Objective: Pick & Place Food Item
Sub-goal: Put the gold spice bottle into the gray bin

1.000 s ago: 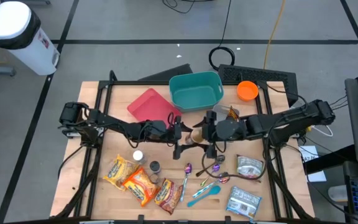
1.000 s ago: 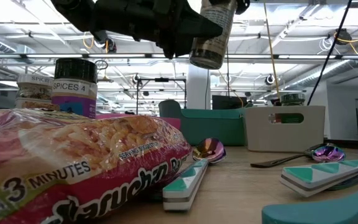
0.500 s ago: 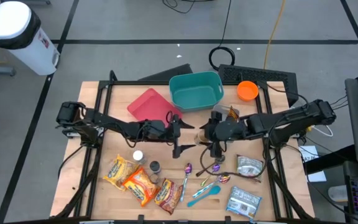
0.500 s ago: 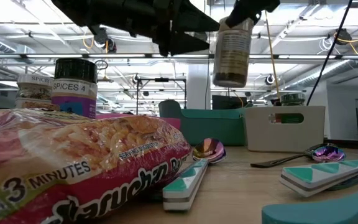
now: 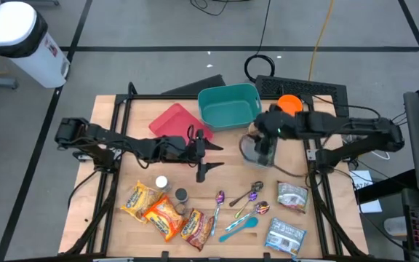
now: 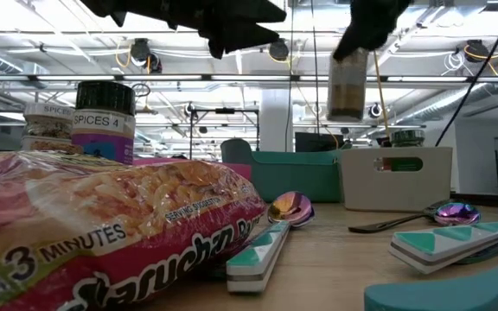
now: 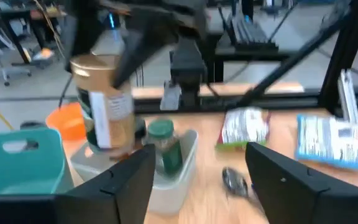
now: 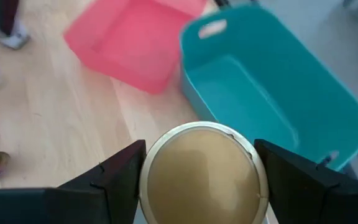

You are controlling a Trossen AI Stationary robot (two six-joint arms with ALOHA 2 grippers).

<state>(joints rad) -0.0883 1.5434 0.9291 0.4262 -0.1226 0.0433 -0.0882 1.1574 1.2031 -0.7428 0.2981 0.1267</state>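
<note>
While aloft, R hand (image 8: 197, 180) round spice jar (image 6: 348, 86)

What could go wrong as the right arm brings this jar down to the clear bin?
The right gripper holds the gold-lidded jar only by its lid end, so it could slip or swing. The clear bin already holds a green-lidded jar; lowering may knock it. The open left gripper hovers nearby, which risks the arms touching.

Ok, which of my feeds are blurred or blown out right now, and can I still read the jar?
Left wrist view: motion-smeared, the gold-lidded jar soft, its label unreadable. Right wrist view: the jar's lid fairly sharp, the teal bin behind it soft. Low view: the jar backlit against bright ceiling lights, the noodle packet up close fills the foreground. High view: even and clear.
</note>
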